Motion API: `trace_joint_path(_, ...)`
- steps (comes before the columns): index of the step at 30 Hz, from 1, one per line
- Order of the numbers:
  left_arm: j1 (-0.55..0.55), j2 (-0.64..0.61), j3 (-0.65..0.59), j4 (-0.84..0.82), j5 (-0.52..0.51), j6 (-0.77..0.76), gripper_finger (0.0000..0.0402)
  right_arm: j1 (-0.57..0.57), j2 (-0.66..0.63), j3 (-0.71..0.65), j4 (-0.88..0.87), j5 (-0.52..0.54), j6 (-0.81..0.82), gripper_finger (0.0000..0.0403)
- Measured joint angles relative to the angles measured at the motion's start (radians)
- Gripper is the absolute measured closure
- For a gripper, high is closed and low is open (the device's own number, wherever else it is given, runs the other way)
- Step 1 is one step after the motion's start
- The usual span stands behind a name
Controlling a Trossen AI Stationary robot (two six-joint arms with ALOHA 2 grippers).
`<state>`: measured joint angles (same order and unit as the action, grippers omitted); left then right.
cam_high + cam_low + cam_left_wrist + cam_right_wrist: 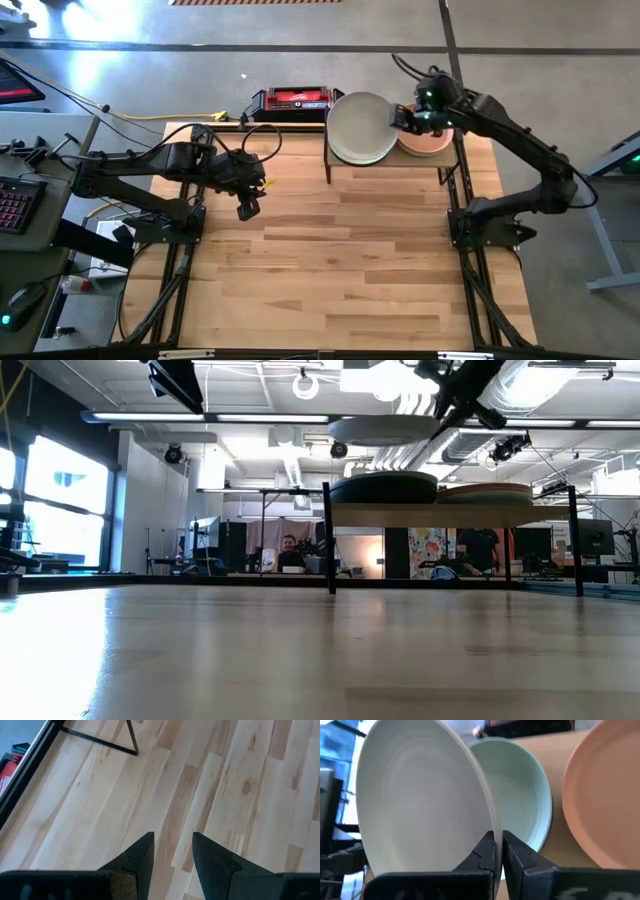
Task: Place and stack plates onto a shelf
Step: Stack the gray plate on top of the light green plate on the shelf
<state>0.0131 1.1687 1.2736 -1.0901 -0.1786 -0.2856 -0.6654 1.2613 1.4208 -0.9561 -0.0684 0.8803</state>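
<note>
My right gripper (402, 118) is over the shelf (455, 160) at the table's far right, shut on an off-white plate (362, 127). That plate hovers above the left stack (385, 488), whose top plate is light green (522, 795). Beside it on the light-wood board (450, 513) sits a second stack topped by a salmon plate (428, 142). My left gripper (248, 208) hangs open over bare table near the left side, touching nothing. My right gripper pinches the off-white plate's rim (494, 822) on the side toward the table's right, one finger above the rim and one below. The fingers come slanting down from the right. The plate (385, 428) is lifted clear of the stack below and stays nearly flat.
A red-and-black box (292, 100) stands just beyond the table's far edge, left of the shelf. The shelf's thin black posts (327, 540) stand on the table. Cables lie near the far left corner (225, 130). Bare wooden tabletop (350, 260) fills the middle and near side.
</note>
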Motion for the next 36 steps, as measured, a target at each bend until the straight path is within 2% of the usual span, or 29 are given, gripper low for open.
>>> trace_joint_path(6,0.000,0.000,0.000,-0.014,-0.010,0.000,0.0280,-0.050,0.072,0.001,-0.004,-0.049,-0.010,0.0403)
trace_joint_path(18,0.000,0.000,0.000,-0.013,-0.016,0.001,0.0280,-0.070,0.179,0.001,-0.005,-0.036,-0.008,0.0403)
trace_joint_path(36,0.000,0.000,0.000,-0.013,-0.016,0.001,0.0280,-0.065,0.180,0.001,-0.065,0.011,-0.012,0.0403)
